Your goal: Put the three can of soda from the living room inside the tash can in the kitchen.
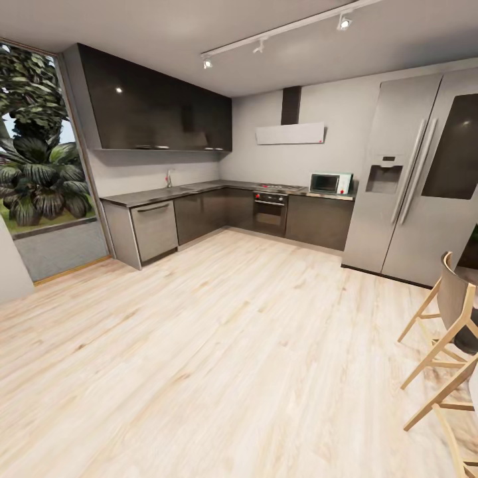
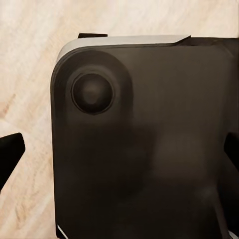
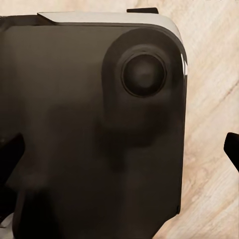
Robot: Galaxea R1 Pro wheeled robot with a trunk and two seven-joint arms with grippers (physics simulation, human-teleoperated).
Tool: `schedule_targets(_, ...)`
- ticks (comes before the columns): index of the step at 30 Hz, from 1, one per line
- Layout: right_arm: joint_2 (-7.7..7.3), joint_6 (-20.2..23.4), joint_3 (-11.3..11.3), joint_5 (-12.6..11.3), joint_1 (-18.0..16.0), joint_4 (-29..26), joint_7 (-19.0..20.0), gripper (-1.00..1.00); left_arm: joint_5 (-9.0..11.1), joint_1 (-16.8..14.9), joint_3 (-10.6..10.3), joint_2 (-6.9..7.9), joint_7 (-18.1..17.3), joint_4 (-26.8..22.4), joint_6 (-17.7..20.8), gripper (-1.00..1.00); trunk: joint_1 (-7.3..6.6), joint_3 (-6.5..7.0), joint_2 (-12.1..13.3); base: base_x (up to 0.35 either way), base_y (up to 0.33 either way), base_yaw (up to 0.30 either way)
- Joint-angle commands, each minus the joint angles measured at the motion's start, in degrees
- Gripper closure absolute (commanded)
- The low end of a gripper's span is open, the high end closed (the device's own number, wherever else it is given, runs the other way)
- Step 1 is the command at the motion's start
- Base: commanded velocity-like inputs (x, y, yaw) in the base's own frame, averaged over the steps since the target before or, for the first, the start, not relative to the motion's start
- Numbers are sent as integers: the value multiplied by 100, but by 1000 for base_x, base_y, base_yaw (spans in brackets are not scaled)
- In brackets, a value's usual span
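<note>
Head view, left to right: a window (image 1: 40, 172) with plants, the kitchen (image 1: 219, 199) — dark wall cabinets (image 1: 159, 109), oven (image 1: 270, 212), microwave (image 1: 330, 182) — then the fridge (image 1: 415, 179) and wooden stools (image 1: 451, 332) on light wood floor (image 1: 219, 358). Wrist views face the robot's dark base (image 2: 149, 149) — both grippers' jaws stand spread, fingertips apart, holding nothing.

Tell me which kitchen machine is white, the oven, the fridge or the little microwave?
The microwave on the counter beside the fridge has the white casing. The fridge is silver-grey steel, and the oven is dark.
</note>
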Motion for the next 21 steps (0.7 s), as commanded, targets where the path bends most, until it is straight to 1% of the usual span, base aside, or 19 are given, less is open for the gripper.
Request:
schedule_targets(1,0,-3,6,17,0,0,2,-100,0,0,-2,1,0,0,-8,-100,0,-1,0,0,0,37)
schedule_targets(3,3,-44,16,62,0,6,1,-100,-1,0,-4,2,0,1,-19,-100,0,-9,0,0,0,138)
schedule_targets(7,0,-235,21,74,0,25,1,-100,-1,0,-5,0,-5,9,-25,-100,0,-32,0,0,0,193)
schedule_targets(17,0,-250,21,68,0,28,1,-100,-1,0,-5,-3,-6,10,-25,-100,0,-93,0,0,0,212)
schedule_targets(21,-6,-245,21,25,0,27,1,-100,-3,0,-13,-5,-6,10,-25,-100,0,-101,0,0,0,68)
